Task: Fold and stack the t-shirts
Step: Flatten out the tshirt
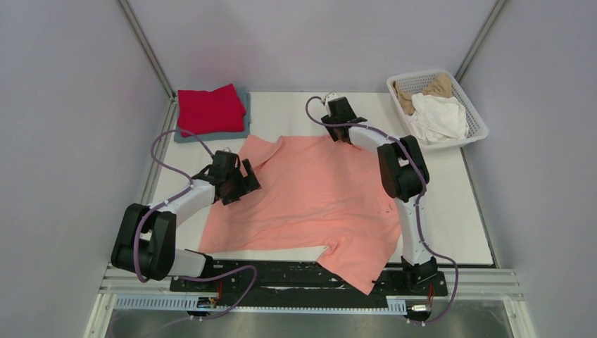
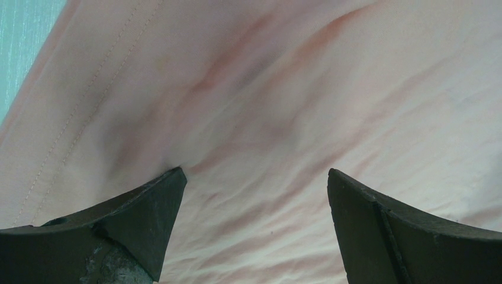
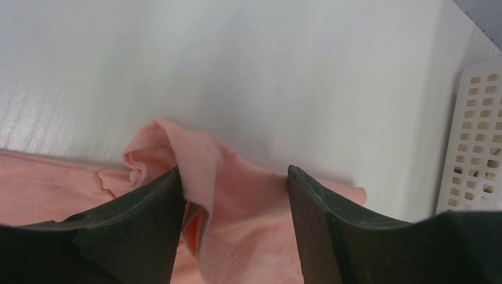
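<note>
Ok, far-left back: folded bright red cloth t-shirt (image 1: 210, 109) sits on a folded grey-blue t-shirt (image 1: 204, 134). Looks like the finished stack, parked out of the work area.

Left gripper (image 2: 254, 177) is over the bottom hem end of the salmon-pink cloth short-sleeved t-shirt (image 1: 317, 197). Fingers spread wide, nothing held. One tip seems to dent the cloth, w/ creases running from it; prob. lining up a grab there.

Pink shirt lies spread flat on the white table (image 1: 450, 211), mid-table. One corner hangs over the near edge btw the arm bases. Not folded yet, so task is early for this shirt.

Right gripper (image 3: 234, 177) is at the shirt's far edge, near the far sleeve. Fingers part-way apart, straddling a raised, bunched fold of pink cloth. Fold touches one finger, gap on the other side, so not pinched yet, I judge. Likely setting up a two-corner lift w/ the left arm.

Far-right back: white plastic lattice basket (image 1: 475, 123) holds crumpled white t-shirt (image 1: 440, 116) and tan t-shirt (image 1: 422, 88), waiting.
</note>
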{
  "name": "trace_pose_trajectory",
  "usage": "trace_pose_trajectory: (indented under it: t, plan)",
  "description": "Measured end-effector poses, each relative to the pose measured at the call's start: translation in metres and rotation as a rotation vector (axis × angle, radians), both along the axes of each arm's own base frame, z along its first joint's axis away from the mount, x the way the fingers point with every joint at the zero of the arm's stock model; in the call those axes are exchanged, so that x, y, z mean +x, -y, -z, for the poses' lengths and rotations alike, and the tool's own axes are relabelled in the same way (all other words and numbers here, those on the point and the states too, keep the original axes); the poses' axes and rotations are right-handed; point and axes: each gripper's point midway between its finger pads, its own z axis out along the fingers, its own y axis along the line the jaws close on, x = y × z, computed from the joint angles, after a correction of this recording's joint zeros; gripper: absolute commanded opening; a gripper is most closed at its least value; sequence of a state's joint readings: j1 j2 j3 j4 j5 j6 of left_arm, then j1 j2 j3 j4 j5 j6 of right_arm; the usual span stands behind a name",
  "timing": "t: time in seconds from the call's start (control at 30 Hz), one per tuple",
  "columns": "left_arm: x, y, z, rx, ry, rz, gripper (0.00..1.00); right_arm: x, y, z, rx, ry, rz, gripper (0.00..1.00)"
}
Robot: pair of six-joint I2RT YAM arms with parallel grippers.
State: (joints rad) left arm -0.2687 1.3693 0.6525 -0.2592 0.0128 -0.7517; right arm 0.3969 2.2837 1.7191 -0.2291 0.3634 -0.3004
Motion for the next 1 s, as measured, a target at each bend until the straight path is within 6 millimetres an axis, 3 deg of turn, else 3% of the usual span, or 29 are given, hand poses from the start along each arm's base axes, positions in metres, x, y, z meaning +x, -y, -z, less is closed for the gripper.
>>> trace_pose_trajectory:
  t: [0.1, 0.37, 0.6, 0.8, 1.0]
  plan:
    - [0.001, 0.0, 0.0, 0.001, 0.001, -0.001, 1.0, -0.004, 0.0, 0.0, 0.002, -0.011, -0.005, 0.56]
    - [0.001, 0.0, 0.0, 0.002, 0.0, -0.001, 1.0, -0.009, 0.01, -0.01, -0.071, -0.011, -0.022, 0.54]
    - [0.002, 0.0, 0.0, 0.003, -0.001, -0.001, 1.0, -0.015, 0.016, -0.018, -0.133, -0.032, -0.06, 0.43]
    - [0.002, 0.0, 0.0, 0.004, 0.0, 0.0, 1.0, -0.03, 0.012, -0.006, -0.128, -0.113, -0.096, 0.16]
    - [0.004, 0.0, 0.0, 0.003, 0.005, 0.002, 1.0, -0.035, 0.013, -0.006, -0.149, -0.135, -0.096, 0.06]
